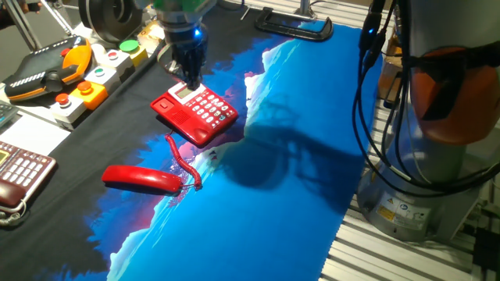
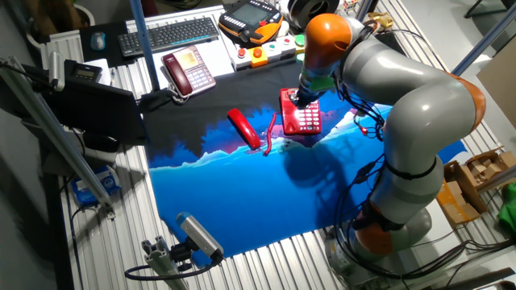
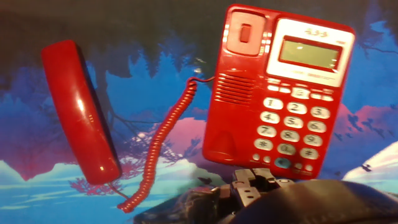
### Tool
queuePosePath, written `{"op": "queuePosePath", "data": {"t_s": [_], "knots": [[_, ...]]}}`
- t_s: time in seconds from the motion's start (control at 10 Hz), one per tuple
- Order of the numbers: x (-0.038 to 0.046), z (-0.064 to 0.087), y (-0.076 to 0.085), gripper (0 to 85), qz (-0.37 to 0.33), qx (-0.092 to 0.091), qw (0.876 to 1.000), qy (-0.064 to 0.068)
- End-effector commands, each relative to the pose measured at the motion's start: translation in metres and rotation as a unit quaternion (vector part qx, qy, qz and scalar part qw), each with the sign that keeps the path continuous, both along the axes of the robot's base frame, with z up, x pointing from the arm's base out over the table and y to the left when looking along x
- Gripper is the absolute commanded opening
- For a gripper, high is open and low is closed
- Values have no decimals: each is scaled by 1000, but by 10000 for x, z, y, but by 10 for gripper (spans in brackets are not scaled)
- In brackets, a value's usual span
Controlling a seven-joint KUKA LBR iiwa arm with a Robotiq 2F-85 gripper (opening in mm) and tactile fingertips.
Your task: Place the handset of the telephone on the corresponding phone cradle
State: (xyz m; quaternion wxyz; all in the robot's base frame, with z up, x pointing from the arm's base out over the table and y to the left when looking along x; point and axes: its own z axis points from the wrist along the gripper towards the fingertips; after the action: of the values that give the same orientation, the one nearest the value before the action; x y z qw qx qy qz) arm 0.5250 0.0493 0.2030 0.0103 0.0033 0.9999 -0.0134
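Handset [image 3: 79,112] glossy red rounded bar, springy coiled cord [image 3: 163,144], gripper [image 1: 188,79] closed

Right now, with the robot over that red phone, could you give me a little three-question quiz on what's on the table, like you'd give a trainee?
1. True or false: the handset rests in the cradle.
2. What joins the handset to the red phone?
A. a coiled cord
B. tape
C. nothing
3. Fill in: the hand hovers above the red phone's ____ end.

Key:
1. False; it lies on the blue mat, apart from the phone.
2. A, the coiled cord.
3. Keypad.
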Motion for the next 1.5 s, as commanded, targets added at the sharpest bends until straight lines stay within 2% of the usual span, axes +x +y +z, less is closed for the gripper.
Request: {"op": "queuePosePath", "data": {"t_s": [0.0, 0.2, 0.4, 0.6, 0.7, 0.8, 1.2, 1.4], "knots": [[-10, -26, 48, 7, 4, -4, 1000, -1], [-28, -91, 162, 7, 1, -7, 1000, -1], [-35, -75, 286, 7, -2, -4, 1000, 3], [-47, -104, 498, 7, 24, -16, 1000, 2], [-49, -141, 532, 7, 38, -16, 999, 0], [-52, -193, 548, 7, 57, -23, 998, -2], [-52, -393, 605, 7, 65, 5, 998, -15], [-48, -415, 606, 7, 58, 13, 998, -12]]}}
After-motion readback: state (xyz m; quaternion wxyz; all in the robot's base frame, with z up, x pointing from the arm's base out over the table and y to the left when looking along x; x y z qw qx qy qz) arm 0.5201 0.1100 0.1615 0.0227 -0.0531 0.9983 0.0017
